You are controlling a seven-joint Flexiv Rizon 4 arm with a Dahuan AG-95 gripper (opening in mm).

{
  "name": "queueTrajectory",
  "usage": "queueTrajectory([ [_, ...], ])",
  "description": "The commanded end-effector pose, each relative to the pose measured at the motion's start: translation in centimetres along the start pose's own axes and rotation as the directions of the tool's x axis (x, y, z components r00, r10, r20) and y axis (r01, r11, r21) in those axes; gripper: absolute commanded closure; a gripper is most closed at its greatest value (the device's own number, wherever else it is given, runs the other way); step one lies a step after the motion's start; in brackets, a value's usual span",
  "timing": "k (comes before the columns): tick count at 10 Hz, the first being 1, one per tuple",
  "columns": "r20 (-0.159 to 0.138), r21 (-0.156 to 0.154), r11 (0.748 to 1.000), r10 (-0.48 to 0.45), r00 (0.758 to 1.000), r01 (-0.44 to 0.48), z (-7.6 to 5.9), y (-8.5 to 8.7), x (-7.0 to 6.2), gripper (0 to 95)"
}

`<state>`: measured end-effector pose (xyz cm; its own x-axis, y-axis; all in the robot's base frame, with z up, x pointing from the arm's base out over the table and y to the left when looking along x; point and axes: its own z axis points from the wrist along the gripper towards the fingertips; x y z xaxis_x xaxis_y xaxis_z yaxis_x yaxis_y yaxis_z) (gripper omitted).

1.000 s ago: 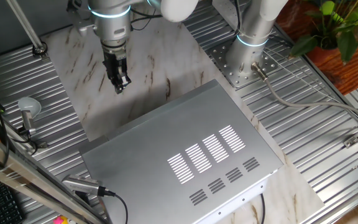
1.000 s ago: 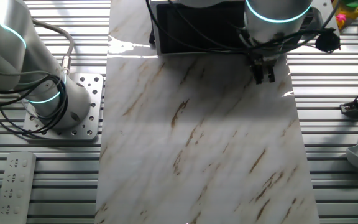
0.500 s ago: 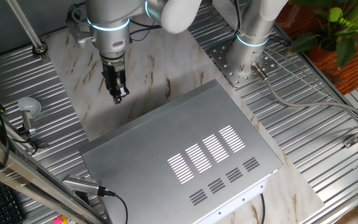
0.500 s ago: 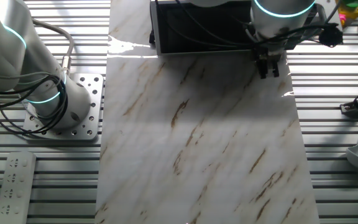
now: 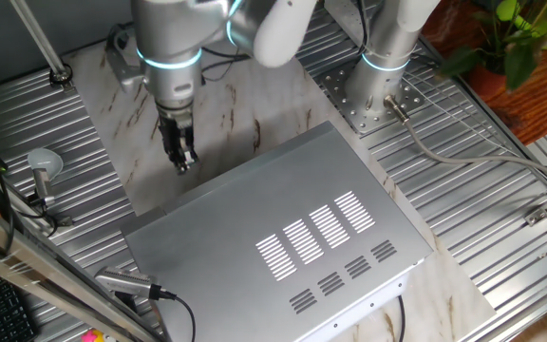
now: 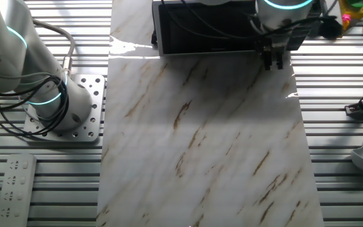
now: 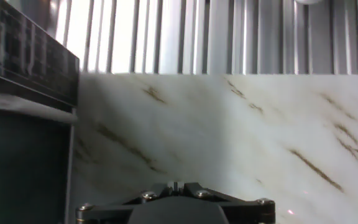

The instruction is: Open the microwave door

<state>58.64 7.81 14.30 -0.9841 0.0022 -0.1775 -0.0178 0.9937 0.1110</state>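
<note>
The big silver-grey sheet-metal microwave point(image 5: 292, 228) with slotted top is sitting on the white marbled mat point(image 6: 207, 145), its flat black glassy door point(image 6: 203, 28) lying shut; the black two-finger gripper point(image 5: 183, 163) is hanging just beside the door's edge, fingers looking narrowly set

The arm reaches down from above, wrist vertical, its gripper point(image 5: 182, 163) pointing straight down, well above the surface. The fingers point(image 6: 273, 61) sit close together, nothing visible between them.
</note>
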Motion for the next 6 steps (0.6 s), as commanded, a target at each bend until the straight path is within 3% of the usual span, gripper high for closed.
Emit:
queueTrajectory([
  [1, -0.020, 0.007, 0.999, -0.037, 0.999, 0.037, 0.28, 0.90, 0.21, 95.0],
  [3, -0.030, 0.021, 0.998, -0.050, 0.998, 0.051, 0.28, 0.84, 0.24, 95.0],
  [5, -0.038, 0.012, 0.998, -0.064, 0.997, 0.065, 0.25, 0.71, 0.24, 95.0],
  [6, -0.048, 0.012, 0.991, -0.132, 0.990, 0.133, 0.25, 0.71, 0.24, 95.0],
])
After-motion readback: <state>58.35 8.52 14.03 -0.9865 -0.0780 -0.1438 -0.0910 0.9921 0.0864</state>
